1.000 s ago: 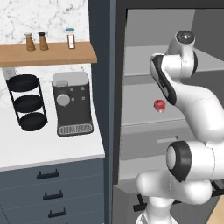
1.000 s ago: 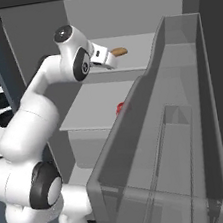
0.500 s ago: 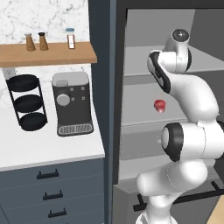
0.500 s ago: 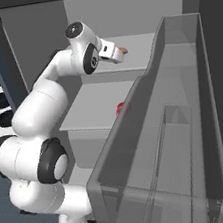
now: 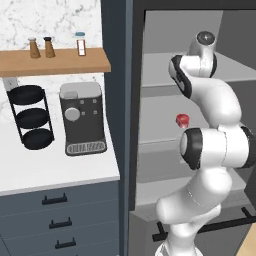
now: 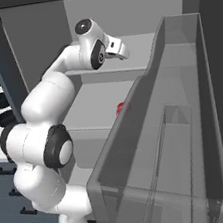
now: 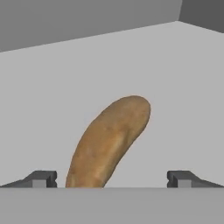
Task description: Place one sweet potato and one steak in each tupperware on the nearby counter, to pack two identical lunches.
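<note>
In the hand view a brown sweet potato (image 7: 109,142) lies on the pale fridge shelf (image 7: 183,87), stretching away from the camera. My gripper (image 7: 111,178) is open, and the near end of the potato sits between its two dark fingertips (image 7: 41,178) without touching either. From the right base view the gripper (image 6: 122,51) is reaching over the upper fridge shelf (image 6: 139,46). A white counter (image 5: 50,170) lies left of the fridge. Both tupperware trays are out of view.
A small red object (image 5: 182,120) rests on the middle fridge shelf. The open fridge door with clear bins (image 6: 186,122) stands at the right. On the counter are a coffee machine (image 5: 82,117) and a black tiered rack (image 5: 32,115), under a wooden shelf (image 5: 55,60).
The arm has stretched farther into the upper fridge shelf. The hand has closed in on the sweet potato and now covers it in the right base view.
</note>
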Controlling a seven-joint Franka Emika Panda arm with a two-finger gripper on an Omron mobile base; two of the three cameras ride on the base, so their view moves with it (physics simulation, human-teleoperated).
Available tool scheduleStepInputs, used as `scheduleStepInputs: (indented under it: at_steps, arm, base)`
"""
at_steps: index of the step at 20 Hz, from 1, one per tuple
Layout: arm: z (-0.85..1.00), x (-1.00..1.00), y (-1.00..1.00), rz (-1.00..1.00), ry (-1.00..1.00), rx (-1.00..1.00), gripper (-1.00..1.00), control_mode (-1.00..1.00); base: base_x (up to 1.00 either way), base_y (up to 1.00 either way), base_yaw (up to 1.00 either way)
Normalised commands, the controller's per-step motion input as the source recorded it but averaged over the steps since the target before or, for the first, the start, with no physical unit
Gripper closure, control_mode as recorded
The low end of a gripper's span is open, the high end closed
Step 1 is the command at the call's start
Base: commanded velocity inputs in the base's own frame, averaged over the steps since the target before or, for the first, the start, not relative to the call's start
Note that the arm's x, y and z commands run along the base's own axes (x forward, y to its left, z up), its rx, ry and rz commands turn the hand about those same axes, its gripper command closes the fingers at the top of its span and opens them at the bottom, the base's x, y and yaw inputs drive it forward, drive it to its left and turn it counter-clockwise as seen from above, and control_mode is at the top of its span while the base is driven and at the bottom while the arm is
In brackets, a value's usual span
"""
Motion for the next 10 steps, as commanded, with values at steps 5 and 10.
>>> scheduleStepInputs:
  at_steps: [5, 10]
  arm:
    - [-0.03, 0.34, 0.0, -0.04, 0.0, 0.0, -1.0, -1.0]
    - [-0.03, 0.35, -0.03, -0.03, 0.0, 0.0, -1.0, -1.0]
  base:
    - [0.0, 0.0, 0.0]
    - [0.0, 0.0, 0.0]
